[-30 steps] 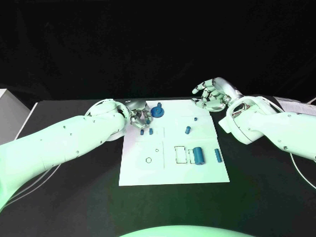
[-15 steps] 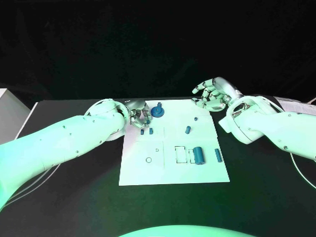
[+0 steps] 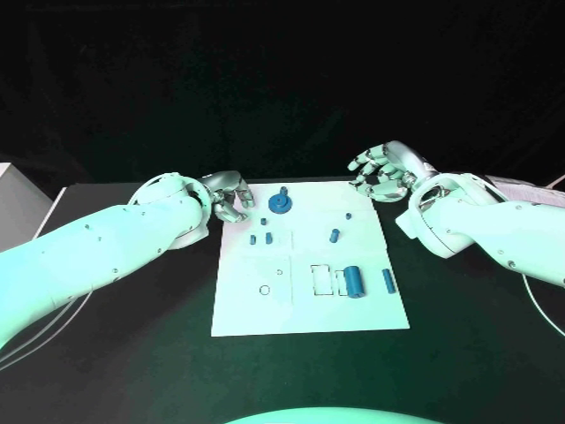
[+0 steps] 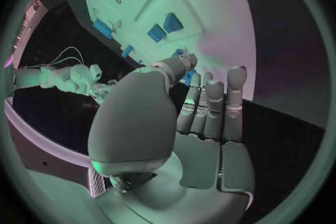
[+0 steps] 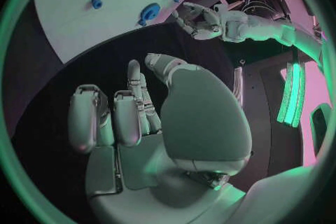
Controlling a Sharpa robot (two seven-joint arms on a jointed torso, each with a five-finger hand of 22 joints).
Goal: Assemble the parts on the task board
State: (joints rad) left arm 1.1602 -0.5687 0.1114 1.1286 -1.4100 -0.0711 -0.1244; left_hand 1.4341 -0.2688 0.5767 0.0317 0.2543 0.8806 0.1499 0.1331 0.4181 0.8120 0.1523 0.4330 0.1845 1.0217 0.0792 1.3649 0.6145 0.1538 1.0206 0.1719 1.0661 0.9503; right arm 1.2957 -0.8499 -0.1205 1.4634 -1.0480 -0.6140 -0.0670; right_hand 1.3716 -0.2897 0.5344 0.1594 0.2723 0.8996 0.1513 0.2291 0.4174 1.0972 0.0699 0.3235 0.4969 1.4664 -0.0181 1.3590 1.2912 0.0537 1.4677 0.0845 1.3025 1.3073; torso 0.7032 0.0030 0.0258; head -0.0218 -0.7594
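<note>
Task board (image 3: 311, 300): white plate at the middle of the black table (image 3: 130, 353). Left hand (image 3: 228, 196), off the board's far left corner, and right hand (image 3: 382, 175), beyond its far right corner: both empty, fingers apart. Blue parts (image 3: 354, 280) rest on the board; wrist views show each palm bare.

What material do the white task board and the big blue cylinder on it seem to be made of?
The task board looks like matte white plastic or coated sheet: flat, even, without glare. The blue cylinder is probably moulded or printed plastic: uniform colour, dull surface. Neither can be confirmed.
</note>
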